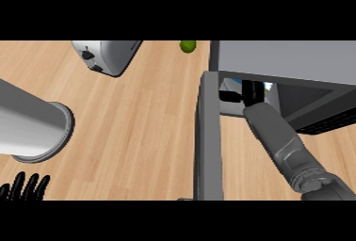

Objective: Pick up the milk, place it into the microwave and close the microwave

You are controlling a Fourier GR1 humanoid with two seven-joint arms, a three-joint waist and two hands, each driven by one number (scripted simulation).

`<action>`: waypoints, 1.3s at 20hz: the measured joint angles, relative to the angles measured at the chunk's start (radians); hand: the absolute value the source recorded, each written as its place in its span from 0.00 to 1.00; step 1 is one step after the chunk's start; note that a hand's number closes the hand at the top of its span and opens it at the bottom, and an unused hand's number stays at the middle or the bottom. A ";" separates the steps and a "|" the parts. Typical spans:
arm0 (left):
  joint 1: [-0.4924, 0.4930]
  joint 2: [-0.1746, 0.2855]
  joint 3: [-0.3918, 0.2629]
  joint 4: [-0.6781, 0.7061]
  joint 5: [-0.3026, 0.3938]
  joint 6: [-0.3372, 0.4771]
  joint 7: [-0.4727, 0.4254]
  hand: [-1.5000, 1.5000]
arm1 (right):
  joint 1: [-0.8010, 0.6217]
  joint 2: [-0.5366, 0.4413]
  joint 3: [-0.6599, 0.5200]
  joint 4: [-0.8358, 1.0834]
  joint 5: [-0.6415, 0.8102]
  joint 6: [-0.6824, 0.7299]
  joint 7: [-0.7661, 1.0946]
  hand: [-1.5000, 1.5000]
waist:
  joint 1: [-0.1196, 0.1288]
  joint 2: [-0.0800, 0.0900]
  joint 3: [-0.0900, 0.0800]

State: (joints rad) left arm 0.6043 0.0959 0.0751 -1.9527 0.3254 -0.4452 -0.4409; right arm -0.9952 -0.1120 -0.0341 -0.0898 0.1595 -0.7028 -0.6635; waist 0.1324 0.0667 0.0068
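Left hand [24, 187] rests open at the lower-left edge, out of the way. Microwave door [208, 141] stands wide open for access. Right hand [249, 94] is inside the microwave [285, 61] cavity, grip state can't tell. Milk [270, 87]: only a blue-white sliver behind that hand, in the cavity.

The counter [139, 136] is matt wood grain, the toaster [111, 54] and cylinder [28, 124] smooth metal, the microwave [292, 59] matt.

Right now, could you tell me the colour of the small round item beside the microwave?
The round item is green, best seen in head view.
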 measured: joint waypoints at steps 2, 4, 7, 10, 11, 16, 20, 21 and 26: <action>-0.002 0.002 0.006 0.002 0.005 -0.001 0.001 0.00 | 0.019 0.011 -0.024 -0.014 -0.023 0.042 -0.033 0.00 | -0.011 -0.003 0.000; 0.014 0.002 0.007 -0.008 0.008 -0.005 -0.003 0.00 | 0.042 0.015 -0.054 -0.029 -0.053 0.089 -0.068 0.00 | -0.019 -0.008 0.000; 0.026 0.002 0.012 -0.010 0.009 -0.009 -0.006 0.00 | 0.082 0.033 -0.093 -0.046 -0.094 0.168 -0.126 0.00 | -0.034 -0.018 -0.001; 0.039 0.000 0.012 -0.012 0.007 -0.013 -0.010 0.00 | 0.117 0.047 -0.122 -0.052 -0.123 0.236 -0.176 0.00 | -0.045 -0.027 -0.002; 0.046 -0.003 0.011 -0.022 0.010 -0.010 -0.004 0.00 | 0.130 0.048 -0.128 -0.052 -0.129 0.262 -0.192 0.00 | -0.051 -0.030 -0.002; 0.087 -0.026 -0.007 -0.060 -0.006 0.004 0.011 0.00 | 0.197 0.066 -0.153 -0.060 -0.152 0.330 -0.276 0.00 | -0.071 -0.043 -0.003; 0.097 -0.026 0.001 -0.048 -0.009 -0.006 0.008 0.00 | 0.246 0.070 -0.163 -0.068 -0.162 0.383 -0.323 0.00 | -0.088 -0.051 -0.004; 0.098 -0.037 -0.011 -0.059 -0.022 0.005 0.018 0.00 | 0.258 0.075 -0.163 -0.073 -0.164 0.398 -0.331 0.00 | -0.093 -0.053 -0.004; 0.119 -0.046 -0.033 -0.069 -0.061 -0.004 0.023 0.00 | 0.333 0.073 -0.149 -0.096 -0.161 0.503 -0.366 0.00 | -0.110 -0.060 -0.005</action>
State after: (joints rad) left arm 0.7234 0.0503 0.0418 -2.0217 0.2649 -0.4487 -0.4178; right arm -0.6617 -0.0390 -0.1833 -0.1858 -0.0018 -0.1998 -1.0300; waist 0.0226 0.0062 0.0015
